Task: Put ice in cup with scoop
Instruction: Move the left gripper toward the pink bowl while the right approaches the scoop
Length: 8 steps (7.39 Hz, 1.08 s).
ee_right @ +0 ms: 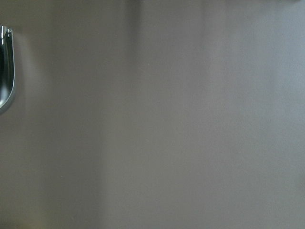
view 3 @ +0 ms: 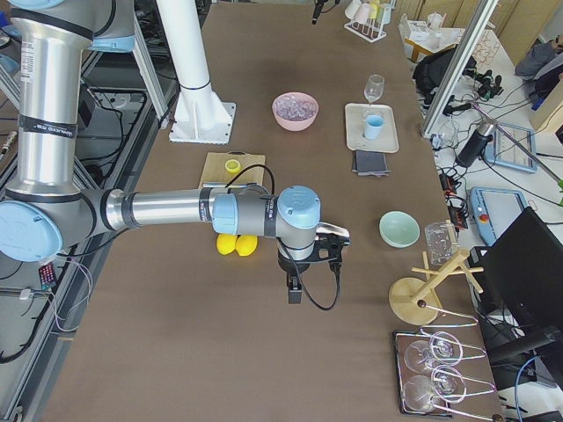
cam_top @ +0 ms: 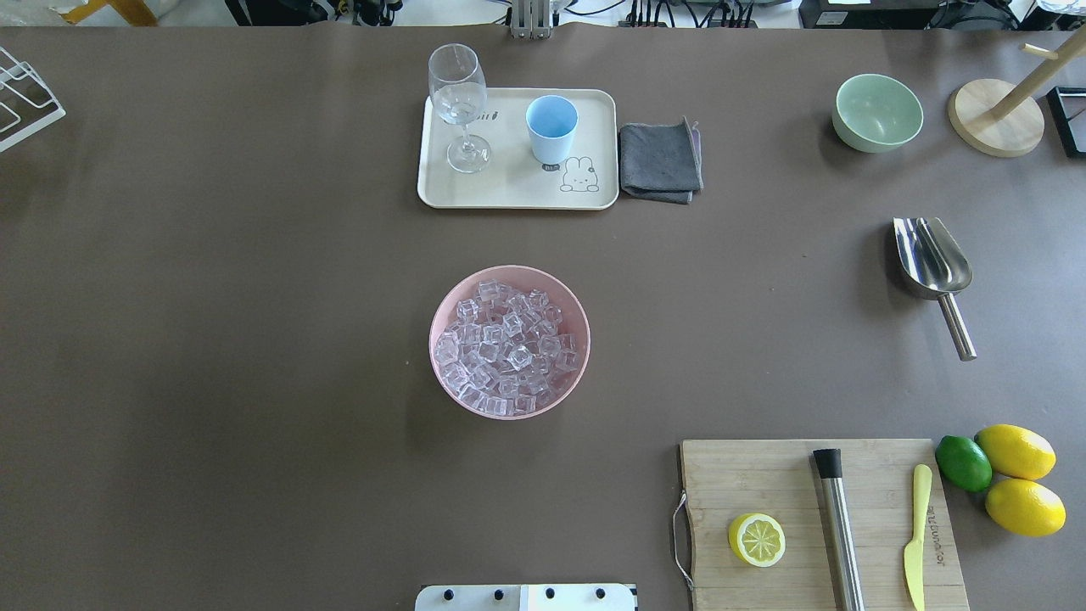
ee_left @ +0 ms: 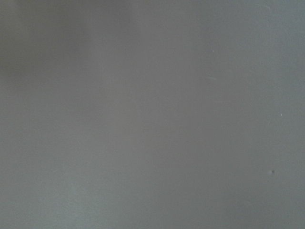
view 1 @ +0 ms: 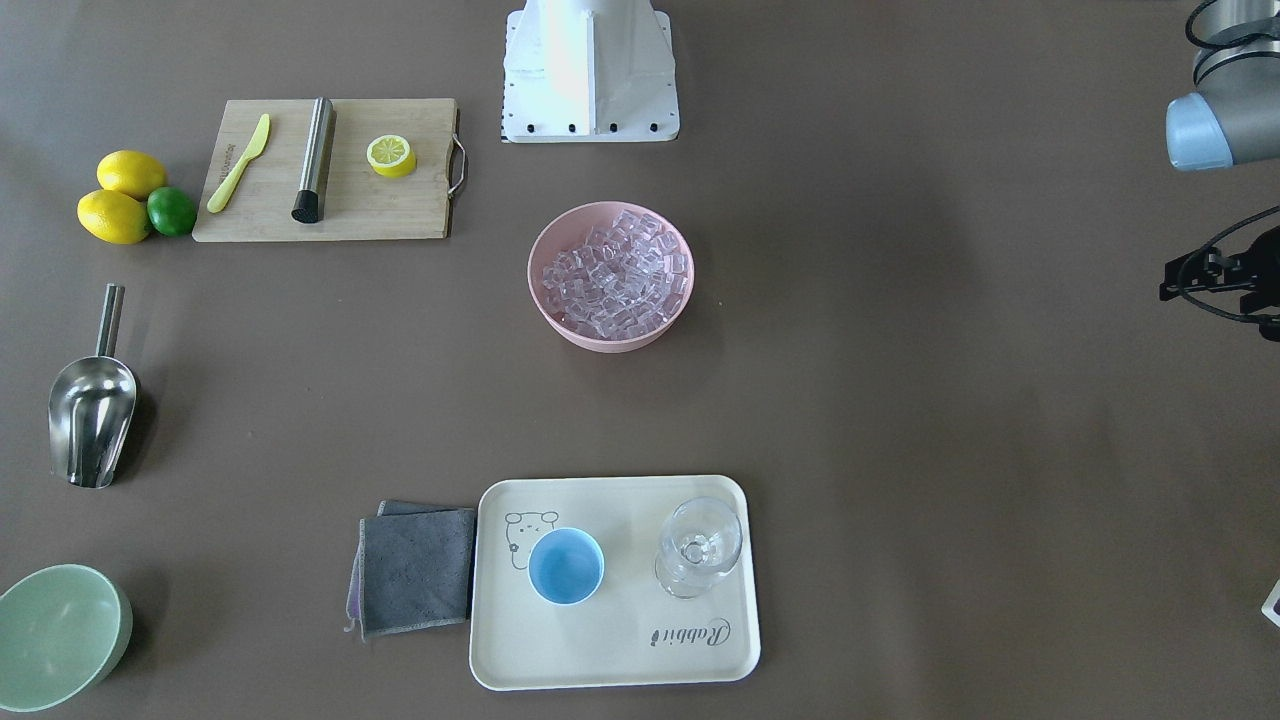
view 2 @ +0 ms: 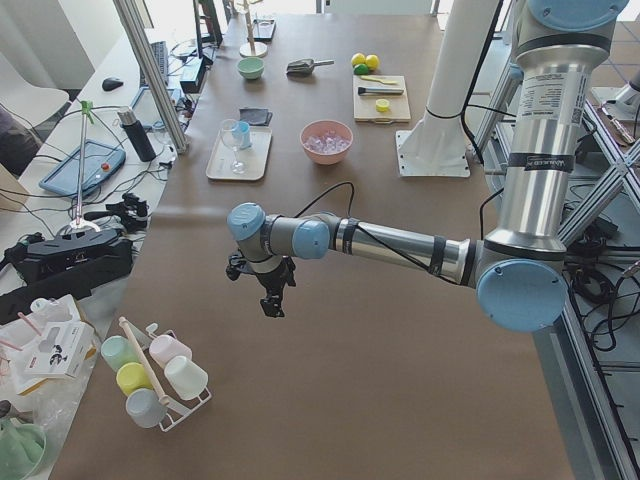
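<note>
While both arms hang off to the table's ends, the table (view 1: 900, 450) carries the following.

Scoop (view 1: 92, 405), one: steel, lying on the robot's right side, handle toward the robot, between the green bowl (view 1: 55, 635) and the fruit, touching neither. The right gripper (view 3: 295, 290) hangs above the table at that same end, pointing down. Its wrist hides the scoop in the right side view, and a curved sliver of shiny metal shows at the left edge of the right wrist view. I cannot tell whether its jaws are apart or together.

Left gripper (view 2: 272, 300), one: above bare table at the robot's left end, well apart from every item. Its jaw state cannot be told either.

Ice (view 1: 618, 272): many clear cubes, heaped in one pink bowl (view 1: 610, 340) at mid-table, in front of the robot's base.

Cup (view 1: 566, 566), one: light blue, upright on one cream tray (view 1: 620, 650) near the far edge, near one stemmed glass (view 1: 700, 545) but apart from it.

Grey cloth (view 1: 415, 570), one: folded, against the tray's side nearer the scoop.

Cutting board (view 1: 400, 210), one, bearing one lemon half (view 1: 391, 155), one steel cylinder (view 1: 314, 158) and one yellow knife (view 1: 238, 165).

Lemons (view 1: 131, 173), two, and lime (view 1: 171, 211), one: clustered beside the board.

Room: bare table runs between scoop and pink bowl, and between bowl and tray.
</note>
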### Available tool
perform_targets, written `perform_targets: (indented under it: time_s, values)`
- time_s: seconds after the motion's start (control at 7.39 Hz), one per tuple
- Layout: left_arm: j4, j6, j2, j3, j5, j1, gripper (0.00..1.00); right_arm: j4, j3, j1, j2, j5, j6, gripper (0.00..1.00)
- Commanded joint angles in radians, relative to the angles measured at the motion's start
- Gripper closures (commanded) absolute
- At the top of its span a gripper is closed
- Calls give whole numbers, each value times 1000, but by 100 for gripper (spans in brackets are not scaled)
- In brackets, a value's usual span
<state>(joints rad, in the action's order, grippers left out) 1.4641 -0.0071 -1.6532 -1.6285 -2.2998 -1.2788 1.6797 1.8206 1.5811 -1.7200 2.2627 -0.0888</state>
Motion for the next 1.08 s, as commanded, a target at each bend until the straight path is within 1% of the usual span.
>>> perform_targets:
  time_s: [0.0,0.14,0.27,0.54,0.68,0.81,0.95]
  values:
    - [-106,136,0,-13,-12,-92,1,-3,9,0,0,-3,-3,0]
    - [-164,191,-11,-16,-10,-94,1,-5,9,0,3,-2,0,0]
    - [-169,193,-14,-17,-10,-103,1,-5,9,0,8,0,0,0]
    - [-162,196,-17,-28,-16,-102,1,-3,15,2,2,1,-6,0]
    - [-160,200,-19,-60,-16,-91,1,0,16,2,4,15,4,0]
    - [-159,200,-26,-83,-18,-76,1,-3,16,2,0,49,4,0]
    - [-139,200,-39,-100,-41,-30,1,-3,12,2,7,51,6,0]
